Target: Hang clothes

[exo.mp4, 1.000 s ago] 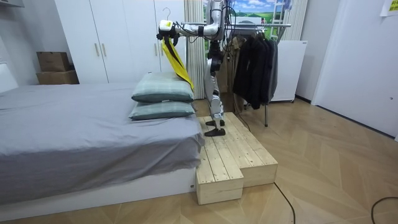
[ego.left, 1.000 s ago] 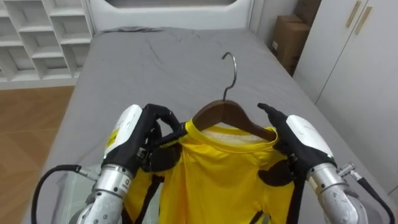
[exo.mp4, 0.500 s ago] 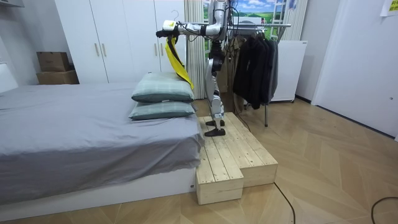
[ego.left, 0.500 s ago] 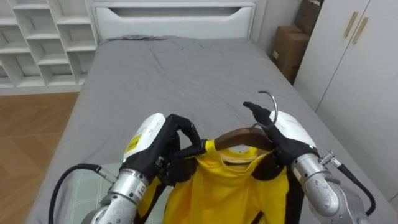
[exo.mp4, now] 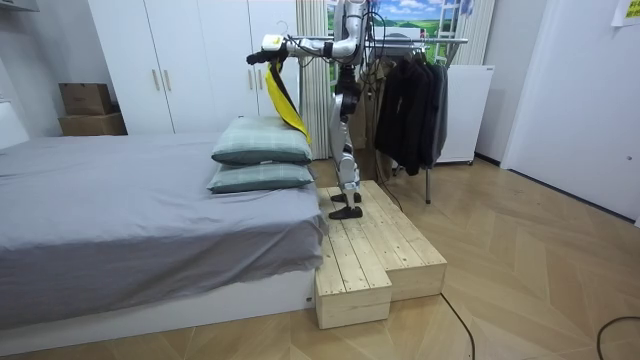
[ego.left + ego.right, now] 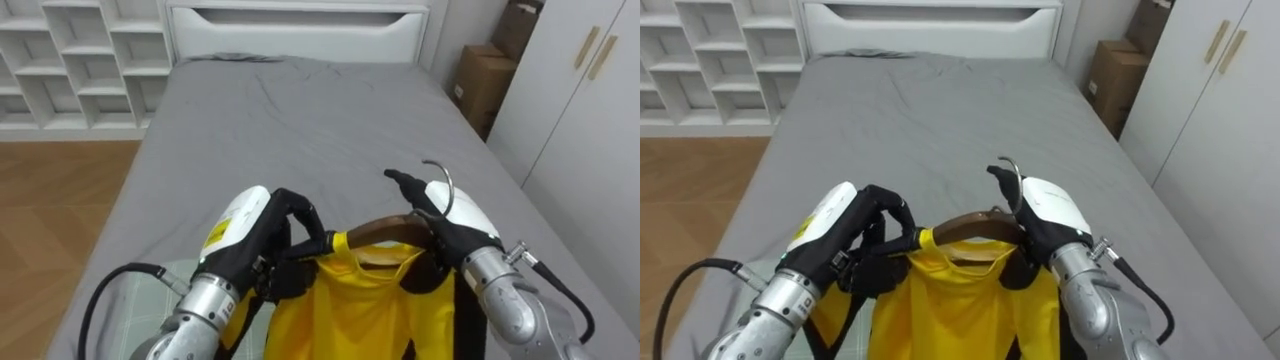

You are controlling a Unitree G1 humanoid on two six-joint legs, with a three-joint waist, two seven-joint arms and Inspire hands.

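A yellow shirt (image 6: 350, 310) with black trim hangs on a wooden hanger (image 6: 385, 232), held up in front of me over the grey bed (image 6: 290, 120). My left hand (image 6: 255, 235) is curled round the hanger's left shoulder and the cloth there. The right hand (image 6: 455, 220) rests open against the hanger's right shoulder, with one finger stretched forward. The metal hook (image 6: 440, 180) rises just beside that hand. In the room view I stand upright on a wooden platform (image 5: 370, 250) beside the bed, arms raised, with the shirt (image 5: 283, 100) hanging above two pillows (image 5: 262, 150).
A clothes rack (image 5: 425, 41) with dark garments (image 5: 410, 100) stands right behind me. White wardrobe doors (image 6: 590, 110) and a cardboard box (image 6: 490, 75) are on my right. White open shelves (image 6: 70, 50) are on my left, and a white headboard (image 6: 300, 20) is at the bed's far end.
Both hands have shifted a little at about the same height. The hook has tilted right, close to my right hand. The view has tipped up toward the headboard.
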